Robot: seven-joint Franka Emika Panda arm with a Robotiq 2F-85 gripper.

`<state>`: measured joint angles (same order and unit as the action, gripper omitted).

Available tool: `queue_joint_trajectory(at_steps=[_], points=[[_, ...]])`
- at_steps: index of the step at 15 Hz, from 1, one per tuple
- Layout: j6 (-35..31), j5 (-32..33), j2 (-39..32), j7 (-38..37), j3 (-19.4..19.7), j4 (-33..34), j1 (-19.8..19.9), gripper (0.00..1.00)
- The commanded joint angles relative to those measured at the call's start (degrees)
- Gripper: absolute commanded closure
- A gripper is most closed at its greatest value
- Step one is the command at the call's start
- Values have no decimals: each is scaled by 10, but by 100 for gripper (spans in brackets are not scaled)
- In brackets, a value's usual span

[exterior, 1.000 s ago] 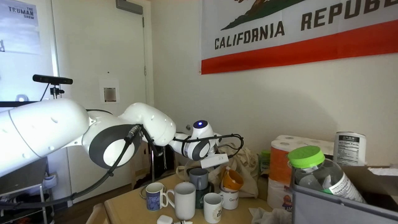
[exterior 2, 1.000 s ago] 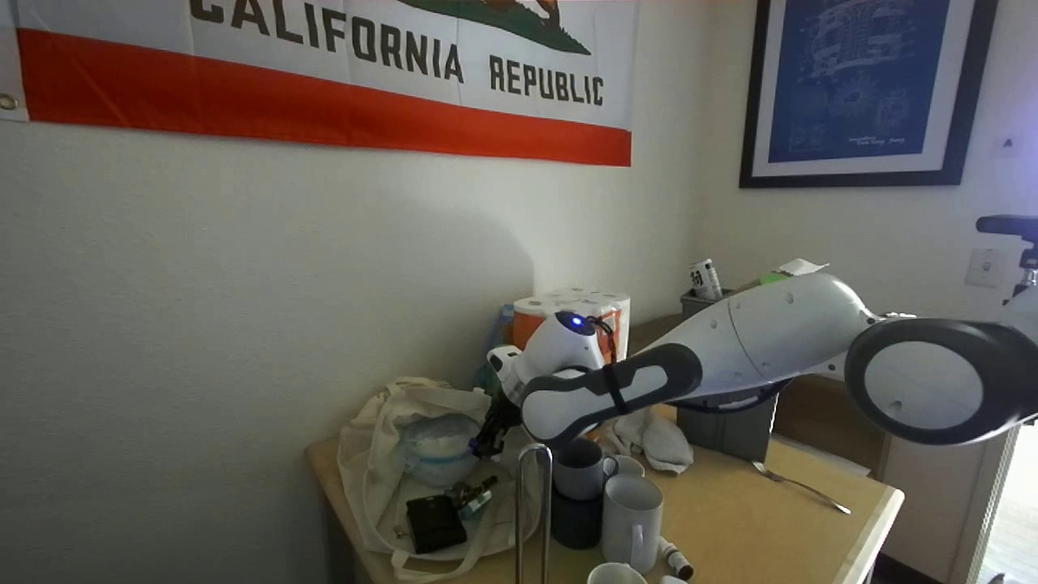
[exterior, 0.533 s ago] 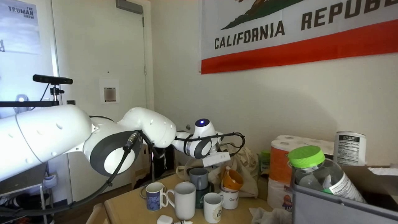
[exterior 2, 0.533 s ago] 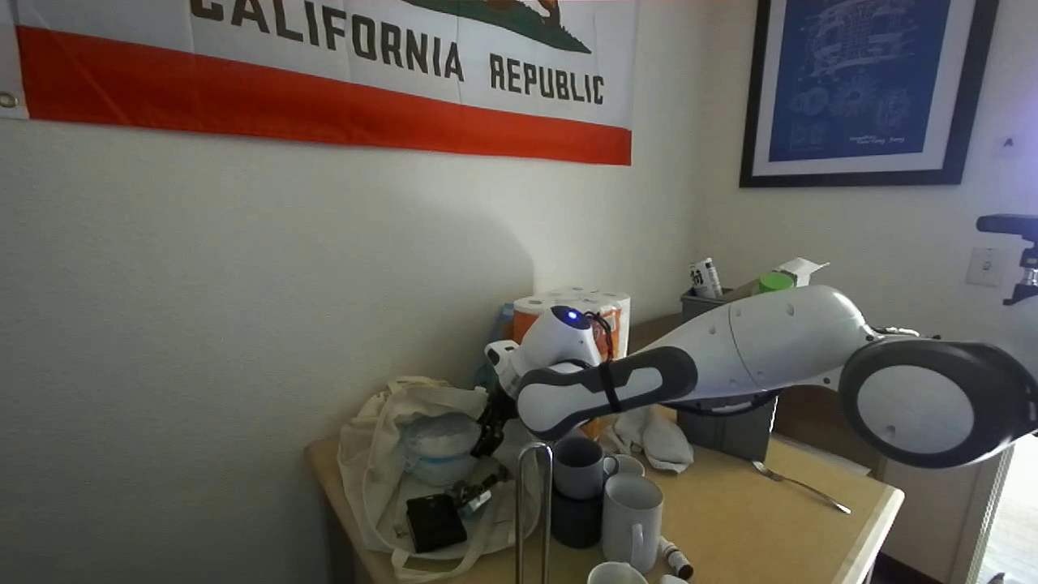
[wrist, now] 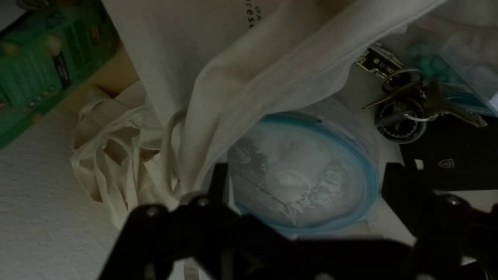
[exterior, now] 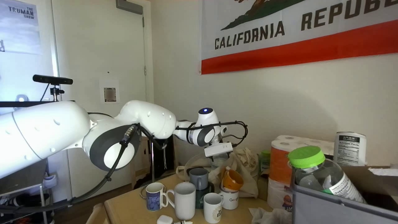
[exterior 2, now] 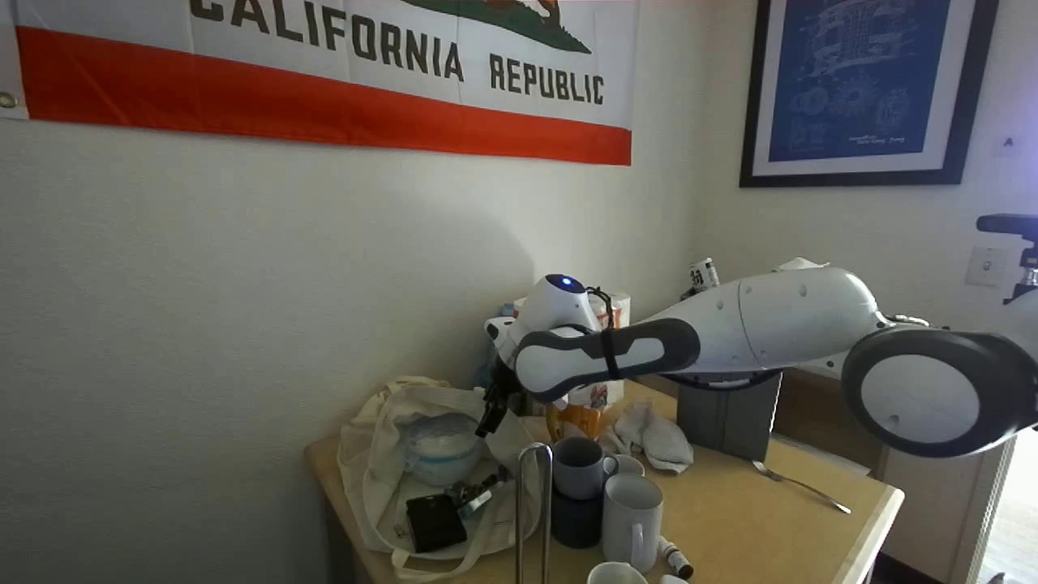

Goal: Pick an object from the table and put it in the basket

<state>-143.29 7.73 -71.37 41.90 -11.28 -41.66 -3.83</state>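
Observation:
My gripper (wrist: 307, 167) stands open over a cream tote bag (wrist: 233, 89), with nothing gripped. Below and between its spread fingers lies a clear, blue-rimmed round container (wrist: 291, 151), inside the bag. Keys (wrist: 420, 103) and a black wallet (wrist: 467, 155) lie there too, right of the container in the wrist view. In both exterior views the gripper (exterior 2: 491, 415) hangs above the bag (exterior 2: 369, 478). The wood-coloured table (exterior 2: 770, 535) carries several mugs, among them a tall white mug (exterior: 185, 200). Whether the tote bag or the grey bin (exterior: 339, 205) is the basket, I cannot tell.
Stacked mugs, a grey mug (exterior: 199, 179) and an orange mug (exterior: 233, 179) on top, stand close to the bag. A metal loop (exterior 2: 534, 503) rises beside it. Farther off are a paper roll pack (exterior: 281, 161), a fork (exterior 2: 799, 485) and a white cloth (exterior 2: 665, 442).
My gripper has risen above the tote bag, and its jaws have opened. The mugs, the bin and the bag stay where they were.

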Motion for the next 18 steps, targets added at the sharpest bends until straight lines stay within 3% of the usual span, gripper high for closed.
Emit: queue_joint_trajectory(at_steps=[1,8,12,18], points=[[88,5,69,-37,20,-37,2,0],[228,-8,203,-46,24,-124,53,0],[248,-18,276,-42,19,-217,97,0],[254,-85,369,-20,29,-361,142,0]])
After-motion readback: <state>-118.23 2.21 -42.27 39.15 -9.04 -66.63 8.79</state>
